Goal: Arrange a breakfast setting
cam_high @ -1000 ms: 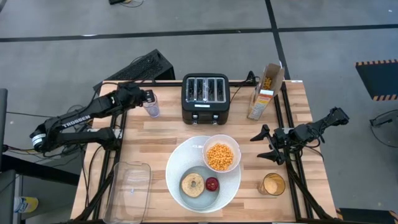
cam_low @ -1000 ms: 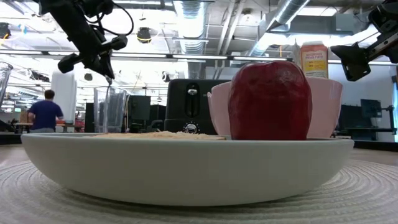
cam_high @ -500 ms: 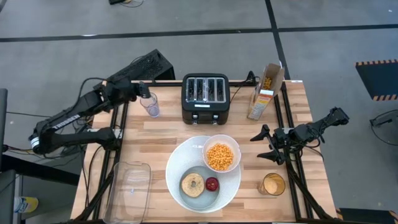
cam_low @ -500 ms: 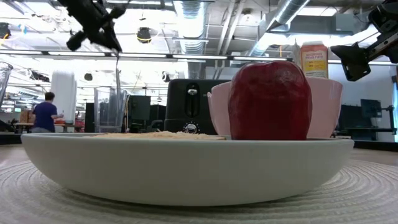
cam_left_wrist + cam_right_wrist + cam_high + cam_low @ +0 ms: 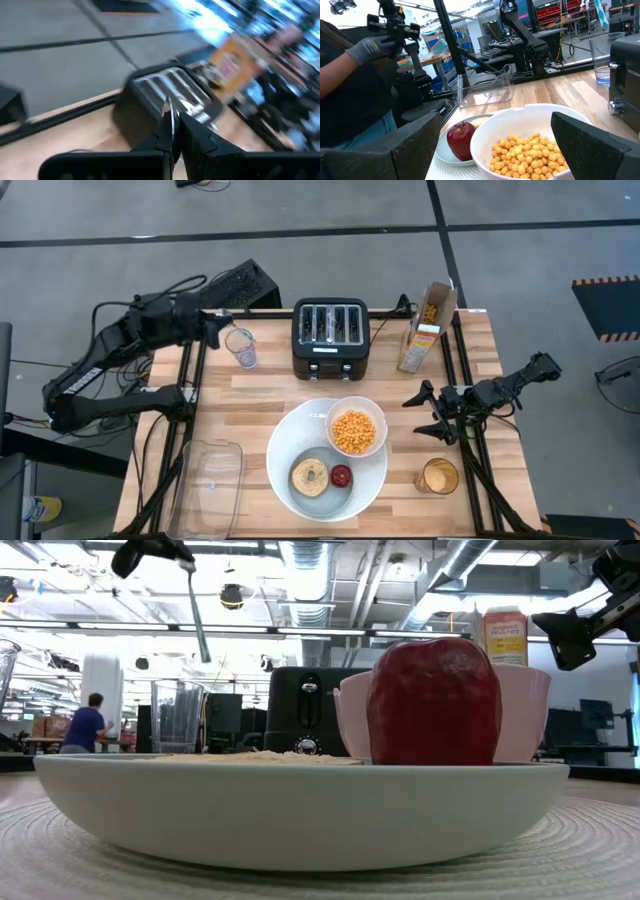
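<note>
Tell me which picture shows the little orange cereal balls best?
The right wrist view: the orange cereal balls fill the small white bowl up close, each ball distinct. The high view shows them from above as a small orange patch. In the low view only the bowl's side shows behind the red apple; the left wrist view misses them.

Black four-slot toaster (image 5: 331, 337) and tall cardboard cereal box (image 5: 427, 328) wall off far edge. Clear drinking glass (image 5: 241, 347) blocks far-left corner. Large round white plate (image 5: 290, 442) fills near-centre. Open wood between plate and toaster.
</note>
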